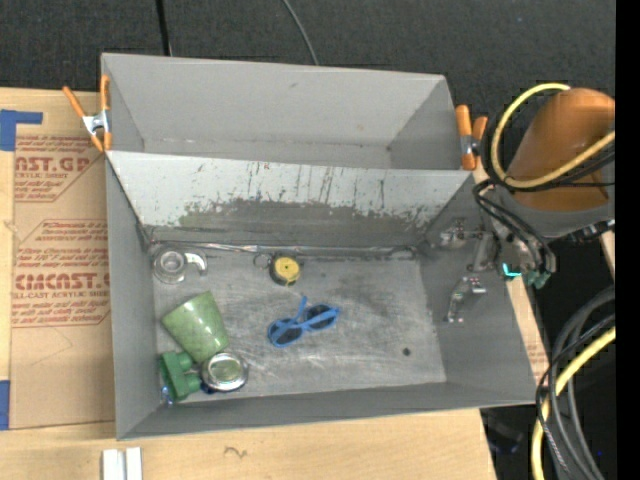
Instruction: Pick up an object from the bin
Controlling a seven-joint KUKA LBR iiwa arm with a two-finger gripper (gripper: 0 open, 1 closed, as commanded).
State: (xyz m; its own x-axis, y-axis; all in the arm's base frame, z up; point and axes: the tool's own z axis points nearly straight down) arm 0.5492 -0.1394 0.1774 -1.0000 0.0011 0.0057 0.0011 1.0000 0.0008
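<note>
– Six small things are lying in the left half of the bin [300, 128]. A clear cup [176, 264] is sitting by the back wall and a pale green cup [197, 326] is lying on its side. A dark green piece [176, 376] is touching a silvery lid [226, 372] in the front corner. Further right come a yellow disc [286, 270] and blue sunglasses [302, 324].

– The gripper [462, 303] is hanging at the right, by the sloping wall, well apart from them all. Whether it is wide or narrow cannot be told.

– Then the sunglasses are looking like the best pick, being nearest and lying alone on bare floor.

– Agreed. The arm is probably needing to travel left and centre over the bridge. The thin frame is likely asking for a low, square descent, or it is risking a slip.
</note>
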